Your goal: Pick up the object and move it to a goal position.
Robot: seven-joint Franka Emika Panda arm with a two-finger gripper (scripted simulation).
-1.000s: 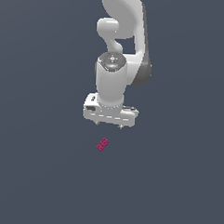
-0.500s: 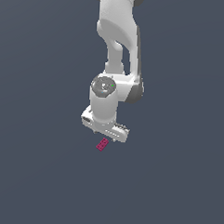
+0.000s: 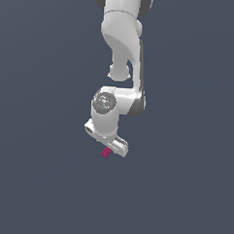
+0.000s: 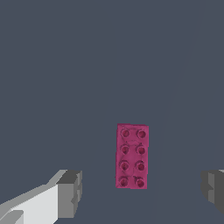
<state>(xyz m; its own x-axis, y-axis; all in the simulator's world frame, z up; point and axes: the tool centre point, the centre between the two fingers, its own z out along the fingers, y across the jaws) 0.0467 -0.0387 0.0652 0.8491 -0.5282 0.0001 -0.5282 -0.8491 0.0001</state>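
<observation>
Between your gripper's (image 4: 142,192) two spread fingers (image 4: 70,192) the gap was wide, and only the pink brick (image 4: 132,155) lay inside it, nearer the middle than either pad, touching neither. Bare grey floor (image 4: 87,65) ran ahead of the gripper and out past both fingers, with nothing standing on it. From the exterior view, the brick (image 3: 106,152) sat just beneath the gripper (image 3: 110,144), partly hidden by it.

The arm (image 3: 124,36) is built of smooth, glossy white rounded segments with dark grey bands at the joints. A grey circular cap (image 3: 104,101) sits on the wrist housing. The gripper (image 4: 142,192) has a white boxy body and grey, blocky fingertips (image 4: 70,192).
</observation>
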